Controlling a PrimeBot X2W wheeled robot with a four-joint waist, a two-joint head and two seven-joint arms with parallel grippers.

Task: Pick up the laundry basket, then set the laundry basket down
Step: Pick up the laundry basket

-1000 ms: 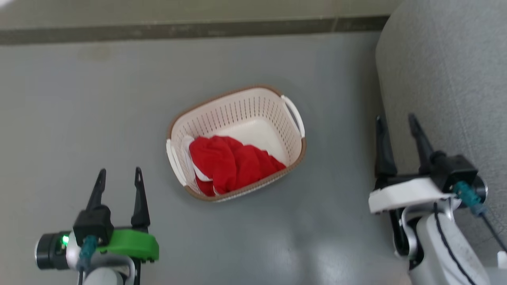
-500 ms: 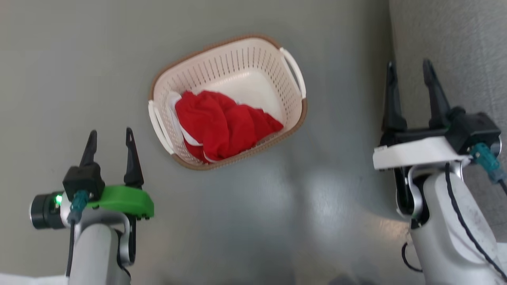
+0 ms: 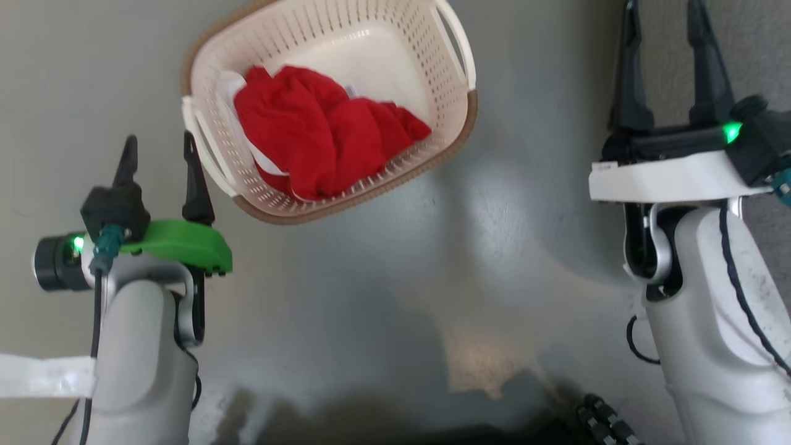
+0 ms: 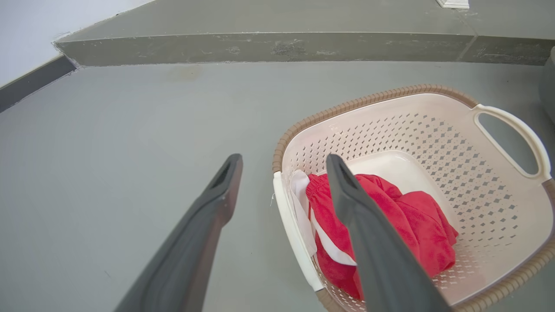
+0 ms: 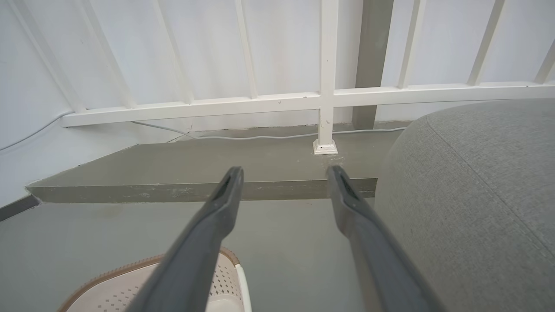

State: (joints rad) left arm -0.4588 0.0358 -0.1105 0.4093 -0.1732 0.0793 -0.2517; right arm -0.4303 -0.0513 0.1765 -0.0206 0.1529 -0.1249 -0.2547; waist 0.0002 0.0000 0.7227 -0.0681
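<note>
Perforated cream laundry basket (image 3: 445, 93), woven brown rim, crumpled red cloth (image 3: 309, 136) inside.
Glossy grey floor (image 3: 371, 278); left gripper (image 3: 159, 141) and right gripper (image 3: 664, 25) spread, empty.

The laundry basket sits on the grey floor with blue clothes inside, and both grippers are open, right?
Not quite. The clothes in the laundry basket are red, not blue; the head view shows it. The rest holds: the basket sits on the grey floor, and the left gripper and right gripper are both open.
</note>
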